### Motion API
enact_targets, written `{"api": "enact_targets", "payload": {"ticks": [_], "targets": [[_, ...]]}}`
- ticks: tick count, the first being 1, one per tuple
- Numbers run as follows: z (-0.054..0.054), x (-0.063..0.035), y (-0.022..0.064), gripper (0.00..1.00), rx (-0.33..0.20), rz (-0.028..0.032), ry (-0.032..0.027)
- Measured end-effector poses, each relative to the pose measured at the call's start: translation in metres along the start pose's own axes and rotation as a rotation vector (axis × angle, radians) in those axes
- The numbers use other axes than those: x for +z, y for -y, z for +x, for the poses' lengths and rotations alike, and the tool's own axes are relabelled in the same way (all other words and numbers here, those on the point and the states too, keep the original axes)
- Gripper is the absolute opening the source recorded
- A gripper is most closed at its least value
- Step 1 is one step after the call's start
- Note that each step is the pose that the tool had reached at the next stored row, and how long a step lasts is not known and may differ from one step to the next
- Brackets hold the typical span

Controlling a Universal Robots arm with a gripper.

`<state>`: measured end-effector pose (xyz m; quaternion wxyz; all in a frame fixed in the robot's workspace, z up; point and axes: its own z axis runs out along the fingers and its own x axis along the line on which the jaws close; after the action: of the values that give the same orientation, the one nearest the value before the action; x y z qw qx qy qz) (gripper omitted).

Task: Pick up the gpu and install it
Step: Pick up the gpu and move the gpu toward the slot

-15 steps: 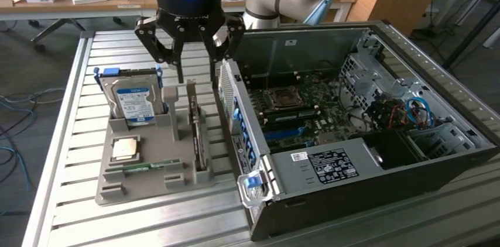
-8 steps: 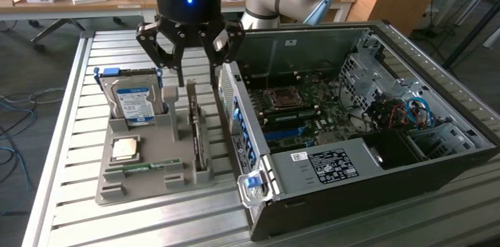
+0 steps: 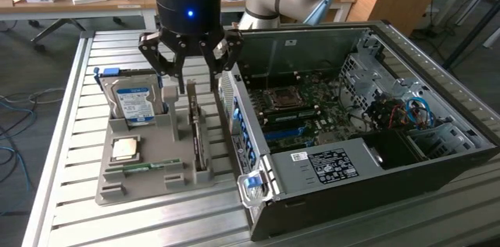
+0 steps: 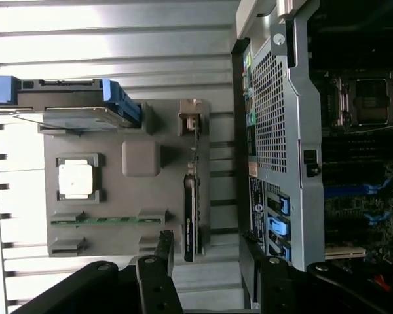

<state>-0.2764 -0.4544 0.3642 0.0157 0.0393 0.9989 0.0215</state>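
Slatted metal table (image 3: 156,223) up front, grey tray (image 3: 149,185), silver hard drive (image 3: 134,100) with a blue-white label too small to read, green RAM stick (image 3: 144,167), thin black gpu (image 3: 197,136) standing on edge in the tray, gripper (image 3: 195,88) wide open and empty above it, open computer case (image 3: 375,165).

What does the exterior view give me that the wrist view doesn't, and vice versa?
Exterior view: the power supply in the case, and desks behind. Wrist view: the case's perforated rear panel, at a steep slant. Both: the open gripper above the gpu, which stands on edge in the gray holder, plus the hard drive.
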Motion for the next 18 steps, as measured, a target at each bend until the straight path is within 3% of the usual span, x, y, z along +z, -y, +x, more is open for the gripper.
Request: {"api": "enact_targets", "payload": {"ticks": [18], "targets": [[0.001,0.0314,0.0024,0.53,0.000,0.0000,0.0000]]}}
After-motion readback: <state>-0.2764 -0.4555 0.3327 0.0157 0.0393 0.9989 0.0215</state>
